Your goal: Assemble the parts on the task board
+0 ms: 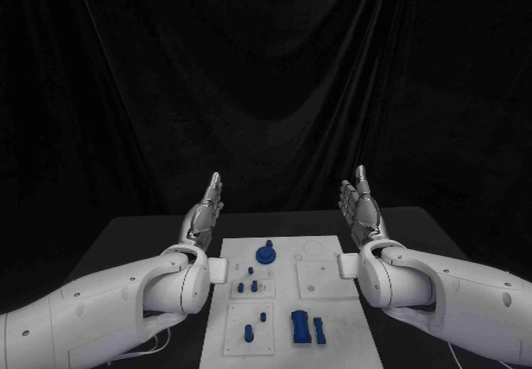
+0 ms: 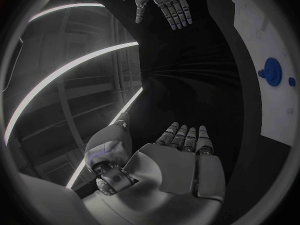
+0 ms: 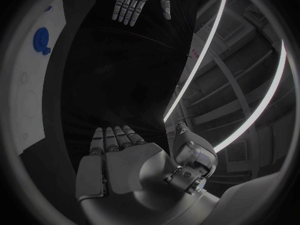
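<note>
**Fingers straight, both hands empty beside the board**

Fingers on both hands are stretched out and grasp nothing. From the head camera you see the left hand point(image 1: 205, 211) and right hand point(image 1: 364, 207) raised on either side of the white task board point(image 1: 321, 307), palms facing inward; it reads as a ready stance that leaves the board unobstructed. On the board sit the blue parts: a round knob point(image 1: 266, 254) at the far end, small pegs point(image 1: 248, 287) mid-board, a block point(image 1: 300, 326) and a thin bar point(image 1: 320, 330) nearer you.

From the left wrist, the knob point(image 2: 272, 71) lies off to one side, well apart from the fingers point(image 2: 186, 137).

From the right wrist, the same holds: fingers point(image 3: 112, 140) released, knob point(image 3: 42, 39) well apart.
</note>
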Available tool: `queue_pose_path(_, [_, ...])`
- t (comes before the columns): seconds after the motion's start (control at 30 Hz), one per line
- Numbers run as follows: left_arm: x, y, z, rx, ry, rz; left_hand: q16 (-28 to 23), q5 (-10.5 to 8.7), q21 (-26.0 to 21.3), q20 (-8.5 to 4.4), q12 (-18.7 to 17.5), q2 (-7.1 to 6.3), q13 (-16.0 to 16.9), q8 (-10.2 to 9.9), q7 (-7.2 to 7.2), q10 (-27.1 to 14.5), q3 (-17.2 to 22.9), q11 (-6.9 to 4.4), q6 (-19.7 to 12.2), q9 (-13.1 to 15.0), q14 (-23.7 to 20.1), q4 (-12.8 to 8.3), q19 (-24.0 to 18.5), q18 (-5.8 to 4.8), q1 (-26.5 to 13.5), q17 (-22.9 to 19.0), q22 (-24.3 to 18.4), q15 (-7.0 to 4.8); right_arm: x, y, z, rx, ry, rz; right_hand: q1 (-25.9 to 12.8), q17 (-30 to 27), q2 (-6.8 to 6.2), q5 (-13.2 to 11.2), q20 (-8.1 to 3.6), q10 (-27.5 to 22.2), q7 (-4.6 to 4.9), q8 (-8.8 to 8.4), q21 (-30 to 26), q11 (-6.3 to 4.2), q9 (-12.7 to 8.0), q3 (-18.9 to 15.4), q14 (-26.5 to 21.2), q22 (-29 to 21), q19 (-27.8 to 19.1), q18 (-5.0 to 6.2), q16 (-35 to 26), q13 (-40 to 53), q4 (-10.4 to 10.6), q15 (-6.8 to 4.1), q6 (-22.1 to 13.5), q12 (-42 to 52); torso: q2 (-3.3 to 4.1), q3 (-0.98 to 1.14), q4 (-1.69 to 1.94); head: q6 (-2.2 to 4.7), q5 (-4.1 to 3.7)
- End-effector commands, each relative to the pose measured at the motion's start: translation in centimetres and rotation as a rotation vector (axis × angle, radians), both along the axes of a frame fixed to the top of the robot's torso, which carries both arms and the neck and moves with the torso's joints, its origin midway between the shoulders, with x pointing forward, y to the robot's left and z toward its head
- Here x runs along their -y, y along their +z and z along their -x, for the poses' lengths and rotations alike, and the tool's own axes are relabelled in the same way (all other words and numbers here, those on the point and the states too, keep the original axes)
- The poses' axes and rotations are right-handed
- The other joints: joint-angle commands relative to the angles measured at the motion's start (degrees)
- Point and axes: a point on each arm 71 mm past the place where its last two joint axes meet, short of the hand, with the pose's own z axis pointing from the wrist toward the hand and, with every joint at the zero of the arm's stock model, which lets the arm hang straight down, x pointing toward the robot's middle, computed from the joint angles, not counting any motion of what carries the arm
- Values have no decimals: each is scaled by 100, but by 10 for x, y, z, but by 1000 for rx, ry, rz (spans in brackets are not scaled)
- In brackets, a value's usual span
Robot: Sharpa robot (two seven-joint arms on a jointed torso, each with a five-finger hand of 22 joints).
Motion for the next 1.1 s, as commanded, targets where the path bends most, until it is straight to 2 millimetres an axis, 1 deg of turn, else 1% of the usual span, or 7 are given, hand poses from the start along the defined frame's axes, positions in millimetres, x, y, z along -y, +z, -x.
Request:
queue_pose_path(0.03, [-3,-2,0,-31,67,-11,-41,-507,-40,-69,-567,-4,-6,-193,-10,-12,-3,-50,-583,-13,18,-101,5,-74,-571,-7,-323,-40,1,0,0,7,-16,-1,-36,-6,7,-20,-1,-20,0,-20,-20,-1,-6,0,-31,-6,-31,-42,-21,-6,-15,-1,-20,-21,3,2,-5,0,-1])
queue_pose_path(0.43, [-3,-2,0,-31,67,-11,-41,-507,-40,-69,-567,-4,-6,-193,-10,-12,-3,-50,-583,-13,18,-101,5,-74,-1016,-7,-579,-40,1,0,0,7,-16,-1,-36,-6,7,-20,-1,-20,0,-20,-20,-1,-6,0,-31,-6,-31,-42,-21,-6,-15,-1,-20,-21,3,2,-5,0,-1])
queue_pose_path(0.47, [-3,-2,0,-31,67,-11,-41,-507,-40,-69,-567,-4,-6,-193,-10,-12,-3,-50,-583,-13,18,-101,5,-74,-1048,-7,-987,-40,1,0,0,7,-16,-1,-36,-6,7,-20,-1,-20,0,-20,-20,-1,-6,0,-31,-6,-31,-42,-21,-6,-15,-1,-20,-21,3,2,-5,0,-1])
queue_pose_path(0.63, [-3,-2,0,-31,67,-11,-41,-507,-40,-69,-567,-4,-6,-193,-10,-12,-3,-50,-583,-13,18,-101,5,-74,-1144,-7,-987,-40,1,0,0,7,-16,-1,-36,-6,7,-20,-1,-20,0,-20,-20,-1,-6,0,-31,-6,-31,-42,-21,-6,-15,-1,-20,-21,3,2,-5,0,-1])
queue_pose_path(0.7, [-3,-2,0,-31,67,-11,-41,-507,-40,-69,-567,-4,-6,-193,-10,-12,-3,-50,-583,-13,18,-101,5,-74,-1325,-7,-987,-40,1,0,0,7,-16,-1,-36,-6,7,-20,-1,-20,0,-20,-20,-1,-6,0,-31,-6,-31,-42,-21,-6,-15,-1,-20,-21,3,2,-5,0,-1])
queue_pose_path(0.73, [-3,-2,0,-31,67,-11,-41,-507,-40,-69,-567,-4,-6,-193,-10,-12,-3,-50,-583,-13,18,-101,5,-74,-1742,-7,-987,-40,1,0,0,7,-16,-1,-36,-6,7,-20,-1,-20,0,-20,-20,-1,-6,0,-31,-6,-31,-42,-21,-6,-15,-1,-20,-21,3,2,-5,0,-1])
queue_pose_path(1.1, [-3,-2,0,-31,67,-11,-41,-507,-40,-69,-567,-4,-6,-193,-10,-12,-3,-50,-583,-13,18,-101,5,-74,-1742,-7,-987,-40,1,0,0,7,-16,-1,-36,-6,7,-20,-1,-20,0,-20,-20,-1,-6,0,-31,-6,-31,-42,-21,-6,-15,-1,-20,-21,3,2,-5,0,-1])
